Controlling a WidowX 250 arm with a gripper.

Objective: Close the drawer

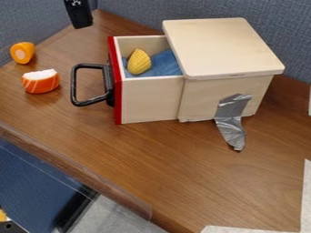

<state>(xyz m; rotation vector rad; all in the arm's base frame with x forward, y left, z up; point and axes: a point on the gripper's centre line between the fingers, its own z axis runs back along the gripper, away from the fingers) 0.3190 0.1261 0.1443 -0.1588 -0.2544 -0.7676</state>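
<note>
While the drawer (150, 101) stood partly out of its box (228, 50), holding yellow corn (139, 62), it lay lower and farther right in view than the fingers (80, 18), apart; whether they were clenched, I couldn't tell.

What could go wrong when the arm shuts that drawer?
The yellow toy corn on the blue cloth might catch against the pale wooden box as the red-fronted drawer slides in. An off-centre push on its black handle could jam it. The silver tape might peel, letting the box shift.
</note>
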